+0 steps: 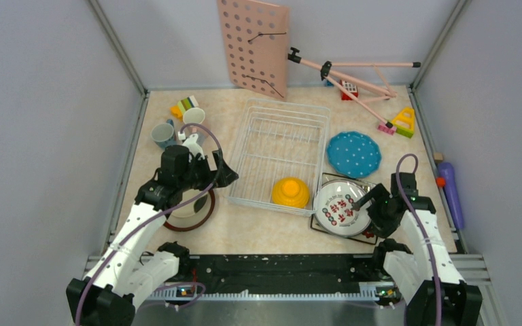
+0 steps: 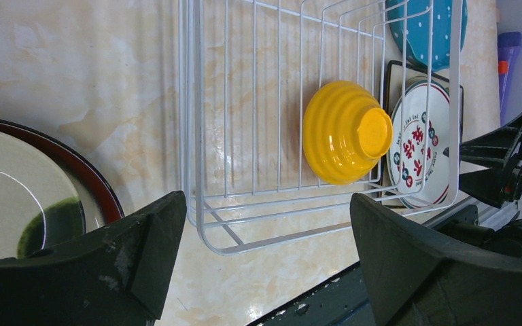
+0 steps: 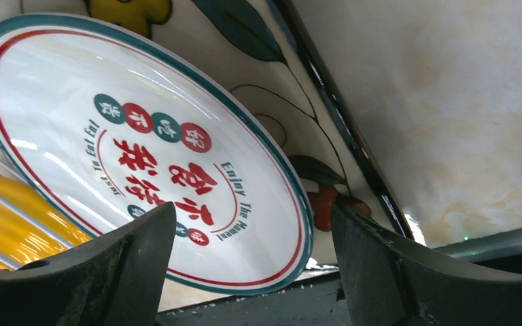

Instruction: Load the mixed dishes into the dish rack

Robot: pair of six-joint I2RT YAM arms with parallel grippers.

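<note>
The right gripper (image 1: 361, 202), fingers wide and empty, hovers over the white plate (image 1: 340, 207) at lower right, beside the rack (image 1: 279, 142); the left gripper (image 1: 221, 173) hangs wide too. A pinch on the shallow rim could slip, or drag the square plate (image 3: 265, 129) beneath.

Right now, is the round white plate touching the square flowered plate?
Touching: the right wrist view shows the round white plate lying directly on the square flowered plate.

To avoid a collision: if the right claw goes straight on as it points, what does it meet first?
Most likely the round white patterned plate, which lies on the square flowered plate, though depth is unclear.
</note>
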